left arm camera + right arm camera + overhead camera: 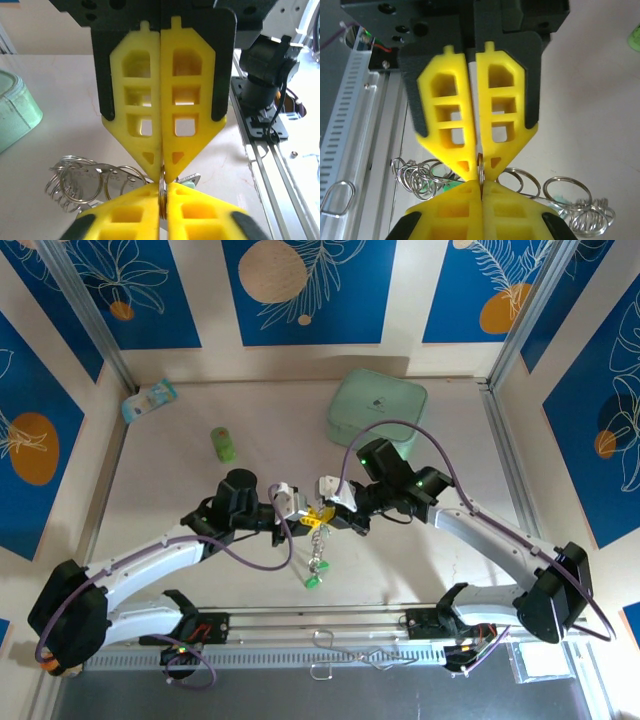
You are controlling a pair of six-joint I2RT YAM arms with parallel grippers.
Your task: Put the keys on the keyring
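Observation:
My two grippers meet tip to tip above the middle of the table, left gripper and right gripper. Both are shut on the same thin metal ring of the keyring, seen edge-on between the yellow fingertips. In the left wrist view my left gripper comes from above and the right one's fingers from below. The right wrist view has my right gripper above. Split rings and wire coils hang around the grip. A mint-headed key lies just behind, and another key dangles lowest.
A mint-green case sits at the back right, an upright green cylinder at the back left, and a small packet in the far left corner. A metal rail with wire hooks runs along the near edge.

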